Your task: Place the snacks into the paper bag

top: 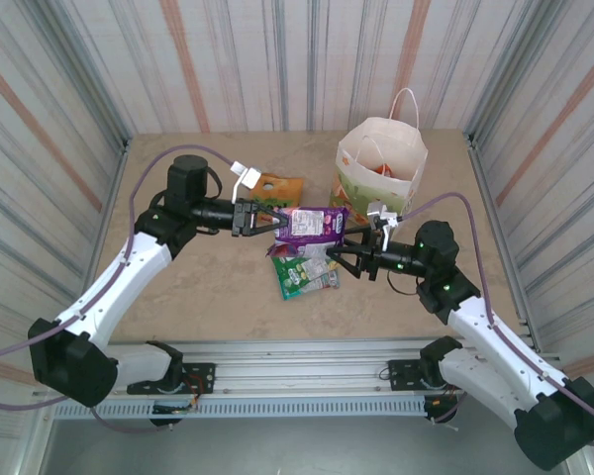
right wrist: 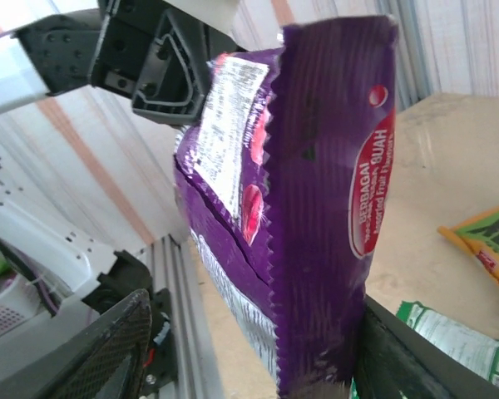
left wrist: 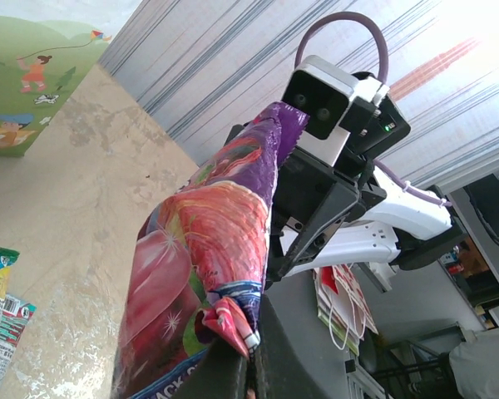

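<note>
Overhead, I count one white paper bag (top: 361, 188) standing at the back, one orange packet (top: 279, 188) and one green packet (top: 295, 275) lying on the table (top: 198, 287), and one glossy purple packet (top: 312, 226) aloft. Left wrist: the left gripper (left wrist: 248, 353) pinches its crinkled end. Right wrist: the right gripper (right wrist: 258, 349) straddles it, jaws spread.

purple packet (top: 314, 225) (red fruit print) | green packet (top: 297, 272) | orange packet (top: 280, 187) | white paper bag (top: 361, 186)

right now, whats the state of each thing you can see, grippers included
purple packet, held up off the table, pinched at one end
left gripper, shut on the purple packet
right gripper, open, fingers either side of the packet's other end
paper bag, upright, mouth open
orange packet, lying flat on the table, loose
green packet, lying flat on the table, loose
</note>
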Motion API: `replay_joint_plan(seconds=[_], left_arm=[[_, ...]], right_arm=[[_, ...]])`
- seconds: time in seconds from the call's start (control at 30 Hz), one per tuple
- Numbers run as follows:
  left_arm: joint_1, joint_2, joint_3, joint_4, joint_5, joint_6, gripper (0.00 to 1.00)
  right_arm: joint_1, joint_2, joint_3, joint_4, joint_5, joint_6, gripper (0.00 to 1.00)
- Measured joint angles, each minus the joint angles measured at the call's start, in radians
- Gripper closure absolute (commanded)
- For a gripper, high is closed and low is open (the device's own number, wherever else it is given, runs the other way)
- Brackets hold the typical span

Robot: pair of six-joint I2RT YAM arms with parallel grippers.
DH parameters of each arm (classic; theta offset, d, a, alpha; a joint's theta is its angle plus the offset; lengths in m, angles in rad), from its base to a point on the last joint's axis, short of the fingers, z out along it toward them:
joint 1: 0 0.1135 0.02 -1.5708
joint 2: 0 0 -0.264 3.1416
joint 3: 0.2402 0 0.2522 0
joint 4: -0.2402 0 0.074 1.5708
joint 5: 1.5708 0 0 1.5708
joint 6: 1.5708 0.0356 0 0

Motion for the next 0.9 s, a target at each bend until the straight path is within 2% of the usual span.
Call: replay_joint_plan(seconds=[0.23,0.4,0.47,0.53,0.6,0.7,0.77,0.9], left_arm=[[0.000,0.017,0.000,0.023,0.006,-0.006,1.00],[-0.005,0.039,0.005,0.021,0.005,-0.006,1.00],[-0.010,0.044,0.010,0.019,0.002,-0.003,0.98],[-0.012,0.046,0.016,0.016,-0.009,-0.002,0.92],[-0.012,0.046,0.021,0.014,-0.023,0.002,0.86],[-0.012,0.046,0.029,0.011,-0.048,0.013,0.64],[-0.012,0.045,0.034,0.002,-0.071,0.023,0.47],[-0.010,0.039,0.034,-0.032,-0.154,0.035,0.33]], right_arm=[[-0.002,0.000,0.000,0.039,-0.008,0.005,0.61],[-0.002,0.000,0.000,0.037,0.006,0.022,0.88],[-0.002,0.000,0.001,0.033,0.023,0.025,0.95],[-0.002,-0.003,0.001,0.028,0.030,0.023,1.00],[-0.002,-0.011,0.002,0.021,0.037,0.021,1.00],[-0.002,-0.031,0.004,-0.005,0.056,0.017,1.00],[-0.002,-0.048,0.008,-0.034,0.084,0.002,1.00],[-0.021,-0.076,0.025,-0.088,0.126,-0.030,1.00]])
